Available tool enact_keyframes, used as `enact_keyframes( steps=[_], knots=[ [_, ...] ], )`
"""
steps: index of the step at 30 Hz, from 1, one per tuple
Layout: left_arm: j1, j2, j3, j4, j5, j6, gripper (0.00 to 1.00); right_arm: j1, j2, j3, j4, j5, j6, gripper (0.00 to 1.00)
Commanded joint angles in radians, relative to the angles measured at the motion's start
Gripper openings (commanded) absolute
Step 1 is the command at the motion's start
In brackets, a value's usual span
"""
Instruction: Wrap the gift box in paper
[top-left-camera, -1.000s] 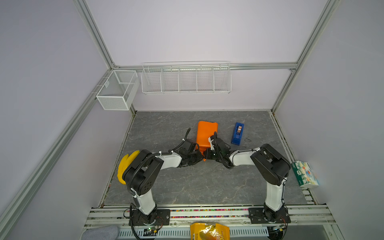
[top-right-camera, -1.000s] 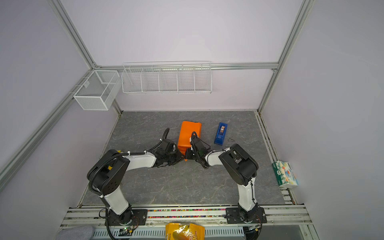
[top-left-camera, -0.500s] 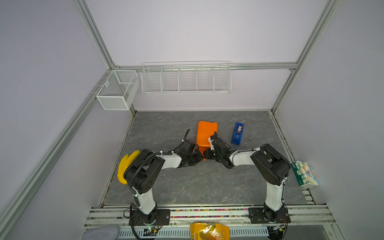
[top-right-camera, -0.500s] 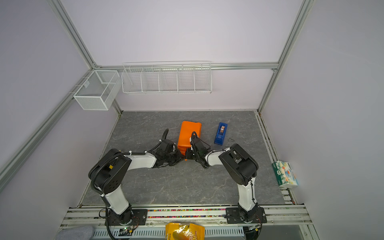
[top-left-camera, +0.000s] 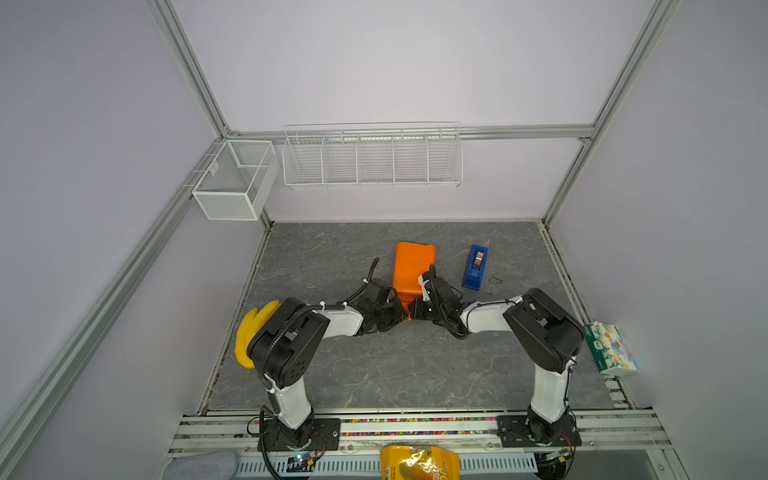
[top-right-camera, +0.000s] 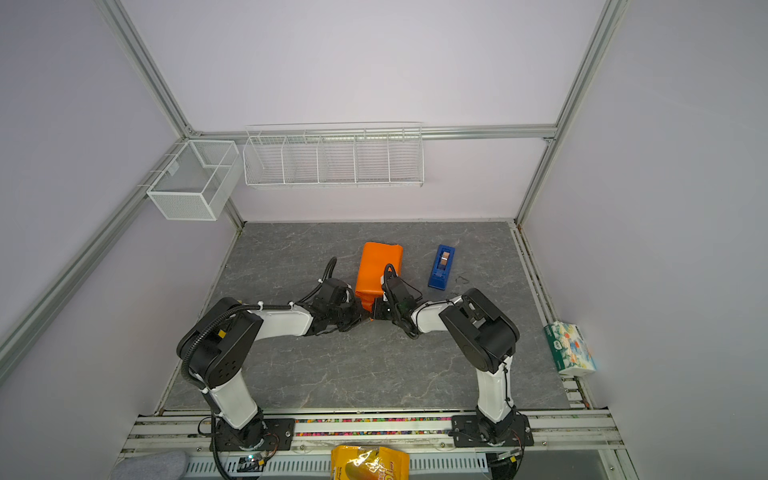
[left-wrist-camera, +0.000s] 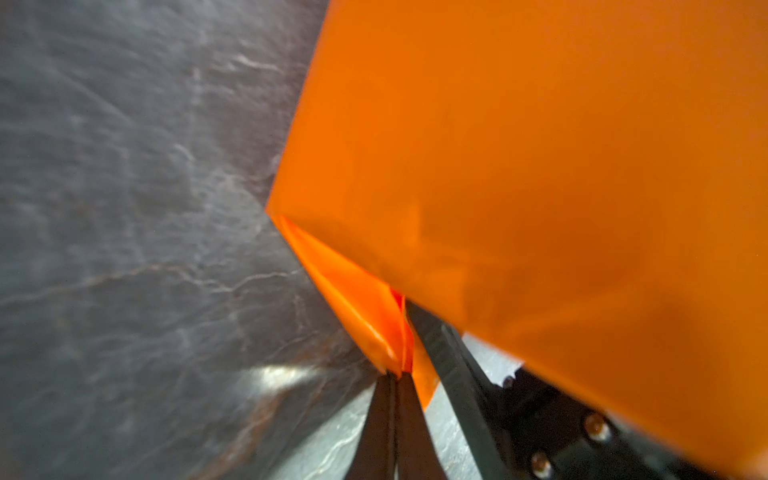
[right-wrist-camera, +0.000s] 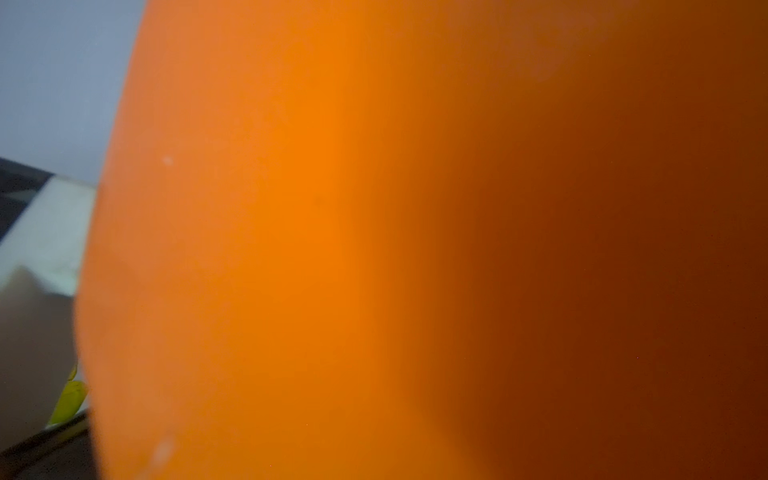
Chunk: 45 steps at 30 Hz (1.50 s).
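Thin orange sheet of paper (top-left-camera: 413, 266), folded into a long parcel at the centre of both top views. The dark cardboard gift box is hidden, presumably inside. Left gripper (left-wrist-camera: 392, 376) is clenched on the near end flap, probably to crease it shut. Right gripper (top-left-camera: 417, 311), closed, meets it there; what it holds is unseen. Both forearms lie low and converge.
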<state>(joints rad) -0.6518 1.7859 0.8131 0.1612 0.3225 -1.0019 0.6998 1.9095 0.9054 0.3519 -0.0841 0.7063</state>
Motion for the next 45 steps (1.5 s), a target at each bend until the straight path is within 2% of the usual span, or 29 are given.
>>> enact_keyframes(
  steps=[1, 5, 9, 17, 24, 29, 34, 41, 43, 45],
  knots=[
    [0.002, -0.006, 0.002, 0.02, 0.006, -0.003, 0.0, -0.004, -0.091, -0.058, -0.058, 0.034, 0.02, 0.09],
    [0.003, -0.009, 0.005, 0.02, 0.015, -0.003, 0.0, -0.007, -0.164, -0.094, -0.11, 0.047, 0.065, 0.12],
    [0.003, -0.015, 0.006, 0.021, 0.025, -0.008, 0.0, -0.02, -0.197, -0.128, -0.128, 0.001, 0.17, 0.2],
    [0.001, -0.043, 0.0, 0.016, 0.031, -0.014, 0.0, -0.045, -0.15, -0.216, 0.123, -0.173, 0.41, 0.42],
    [-0.003, -0.046, -0.001, 0.015, 0.032, -0.015, 0.0, -0.051, -0.07, -0.25, 0.298, -0.217, 0.537, 0.46],
    [-0.004, -0.043, -0.001, 0.017, 0.035, -0.018, 0.0, -0.053, -0.018, -0.273, 0.413, -0.229, 0.616, 0.41],
    [-0.003, -0.044, 0.001, 0.015, 0.034, -0.018, 0.0, -0.052, 0.019, -0.28, 0.507, -0.24, 0.672, 0.28],
    [-0.003, -0.055, -0.007, 0.034, 0.048, -0.013, 0.0, -0.054, -0.007, -0.291, 0.478, -0.23, 0.655, 0.08],
    [-0.003, -0.066, -0.007, 0.032, 0.051, -0.005, 0.0, -0.057, -0.024, -0.291, 0.446, -0.231, 0.637, 0.07],
    [-0.003, -0.089, -0.009, 0.017, 0.049, 0.008, 0.05, -0.057, -0.048, -0.286, 0.398, -0.235, 0.614, 0.07]
  ],
)
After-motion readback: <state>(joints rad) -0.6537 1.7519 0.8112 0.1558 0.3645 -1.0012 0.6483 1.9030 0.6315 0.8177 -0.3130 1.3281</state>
